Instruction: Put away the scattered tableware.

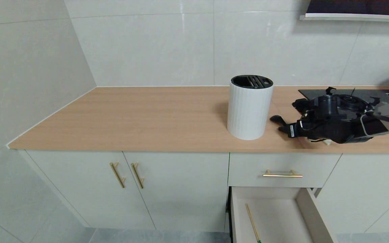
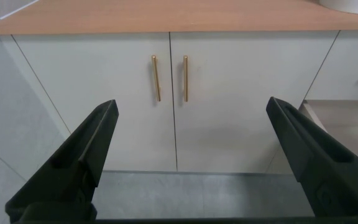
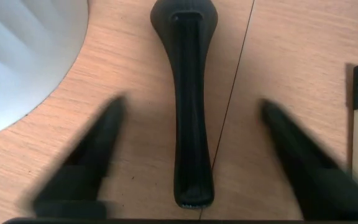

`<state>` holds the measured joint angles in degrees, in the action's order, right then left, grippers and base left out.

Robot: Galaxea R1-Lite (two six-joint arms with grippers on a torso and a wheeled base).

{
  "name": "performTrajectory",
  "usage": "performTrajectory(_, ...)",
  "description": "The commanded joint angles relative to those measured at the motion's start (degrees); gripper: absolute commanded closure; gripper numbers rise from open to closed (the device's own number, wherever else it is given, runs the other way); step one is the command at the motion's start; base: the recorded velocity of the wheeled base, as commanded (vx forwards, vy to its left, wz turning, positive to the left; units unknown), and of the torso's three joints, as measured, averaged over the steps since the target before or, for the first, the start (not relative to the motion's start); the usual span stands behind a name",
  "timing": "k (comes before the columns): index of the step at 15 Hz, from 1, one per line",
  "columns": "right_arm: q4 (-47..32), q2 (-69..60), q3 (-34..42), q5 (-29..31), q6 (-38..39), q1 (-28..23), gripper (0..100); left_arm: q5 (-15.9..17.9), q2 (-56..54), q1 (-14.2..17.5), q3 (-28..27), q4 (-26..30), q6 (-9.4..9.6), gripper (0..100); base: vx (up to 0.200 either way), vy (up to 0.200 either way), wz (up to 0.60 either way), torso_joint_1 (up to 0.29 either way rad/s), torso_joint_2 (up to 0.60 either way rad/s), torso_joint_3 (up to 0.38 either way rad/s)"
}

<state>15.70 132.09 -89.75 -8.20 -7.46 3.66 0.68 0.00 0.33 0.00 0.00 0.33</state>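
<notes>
Kitchen tabletop [image 1: 154, 118] seen from the head camera, with wrist close-ups.

A white ribbed holder [image 1: 250, 108] with a black slotted top stands upright right of centre, near the front edge. Just to its right a black utensil [image 3: 191, 68] lies flat on the wood, its wide end toward the holder. The right gripper [image 1: 281, 124] sits low over this utensil. Its jaws are apart, one on each side of the handle, and no contact is visible.

A stove [image 1: 346, 98] occupies the far right of the tabletop. Below the front edge a drawer [image 1: 304, 209] stands open with a chopstick [image 1: 252, 222] lying inside it.

The left gripper [image 2: 194, 165] is below tabletop level, facing the cabinet doors [image 2: 229, 93] left of the drawer. Its jaws are wide apart and hold nothing.
</notes>
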Motion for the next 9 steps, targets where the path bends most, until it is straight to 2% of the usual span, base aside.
performTrajectory(1, -0.23, 0.37, 0.01, -0.06, -0.01, 0.03, 100, 0.02, 0.00, 0.02, 0.00, 0.00, 0.02, 0, 0.000, 0.000, 0.00, 0.000, 0.00, 0.000)
performTrajectory(7, -0.58, 0.19, -0.08, 0.91, -0.01, 0.12, 100, 0.02, 0.00, 0.02, 0.00, 0.00, 0.02, 0, 0.000, 0.000, 0.00, 0.000, 0.00, 0.000)
performTrajectory(9, -0.94, -1.74, 0.10, 2.93, 1.57, 0.12, 100, 0.02, 0.00, 0.02, 0.00, 0.00, 0.02, 0, 0.000, 0.000, 0.00, 0.000, 0.00, 0.000)
